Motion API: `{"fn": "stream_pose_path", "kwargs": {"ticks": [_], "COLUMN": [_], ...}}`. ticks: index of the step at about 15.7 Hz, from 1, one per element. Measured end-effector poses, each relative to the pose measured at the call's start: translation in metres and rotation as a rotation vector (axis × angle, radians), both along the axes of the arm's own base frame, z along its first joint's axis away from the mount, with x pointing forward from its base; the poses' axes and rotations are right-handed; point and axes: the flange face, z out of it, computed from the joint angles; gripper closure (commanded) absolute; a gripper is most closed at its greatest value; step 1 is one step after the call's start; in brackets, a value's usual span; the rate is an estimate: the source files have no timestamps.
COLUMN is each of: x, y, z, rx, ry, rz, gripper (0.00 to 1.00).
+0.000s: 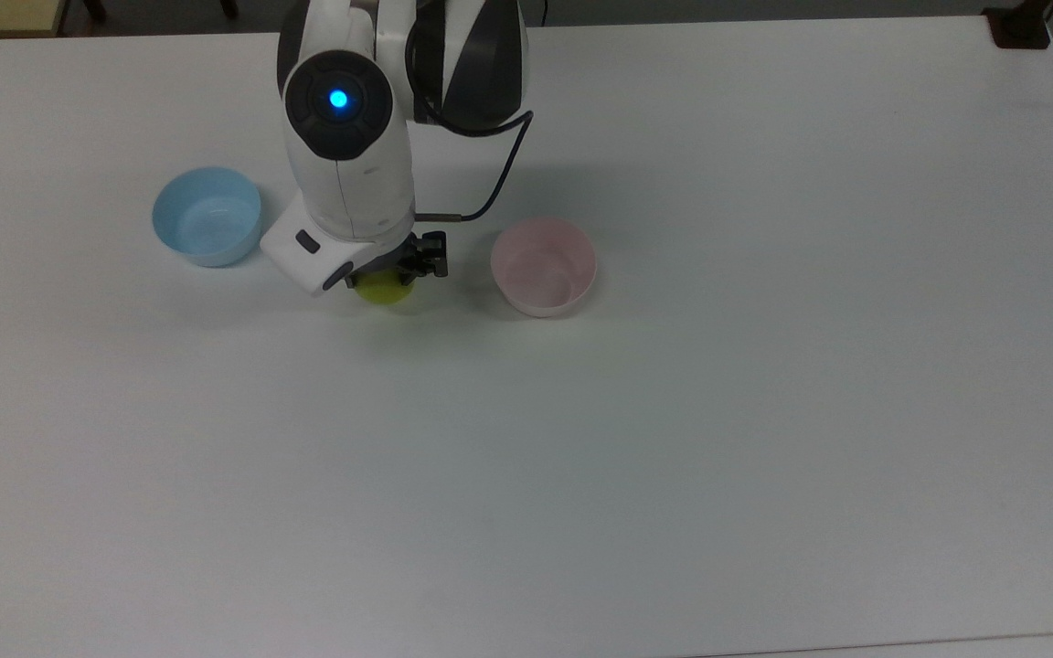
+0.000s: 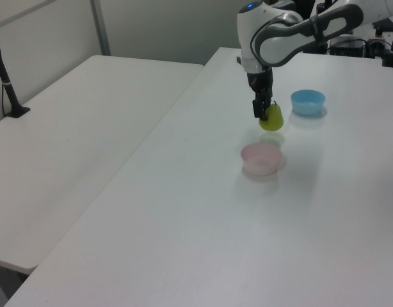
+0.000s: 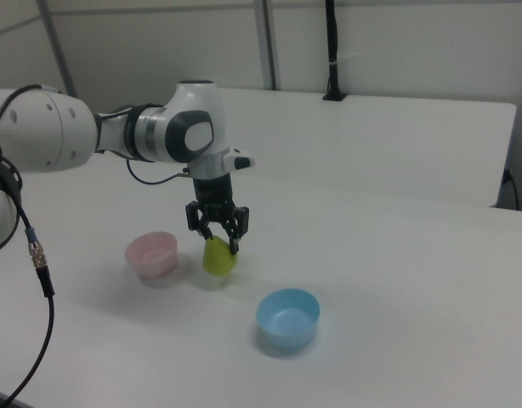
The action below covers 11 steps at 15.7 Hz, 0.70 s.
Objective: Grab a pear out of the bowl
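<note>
My gripper (image 1: 391,271) (image 2: 265,112) (image 3: 217,240) is shut on the yellow-green pear (image 1: 384,290) (image 2: 271,119) (image 3: 218,257), holding it by its top, low over the white table between the two bowls. The pale pink bowl (image 1: 543,266) (image 2: 261,158) (image 3: 151,254) holds nothing and lies to the top view's right of the pear. In the right view the pear's base hangs close to the tabletop; whether it touches I cannot tell.
A light blue bowl (image 1: 207,216) (image 2: 308,102) (image 3: 287,318) with nothing in it stands at the top view's left of the gripper. A black cable (image 1: 495,183) loops from the wrist. A second white table (image 2: 75,121) adjoins in the left view.
</note>
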Motion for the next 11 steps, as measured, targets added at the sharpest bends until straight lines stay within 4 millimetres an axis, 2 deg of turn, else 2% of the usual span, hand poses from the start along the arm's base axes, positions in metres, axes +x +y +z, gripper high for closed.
{"fn": "stream_pose_path", "kwargs": {"ticks": [1,4,7,9,11], "x": [0.001,0.002,0.003,0.003,-0.004], "y": [0.001,0.002,0.001,0.001,0.0], "z": [-0.004,-0.006,0.004,0.026,0.062], "rx": [-0.001,-0.003,-0.004,-0.008,-0.01], "ry": [-0.001,-0.005,-0.021,-0.057,-0.085], "rz": [0.001,0.003,-0.003,-0.041,-0.076], "gripper": [0.0,0.0,0.0,0.0,0.0]}}
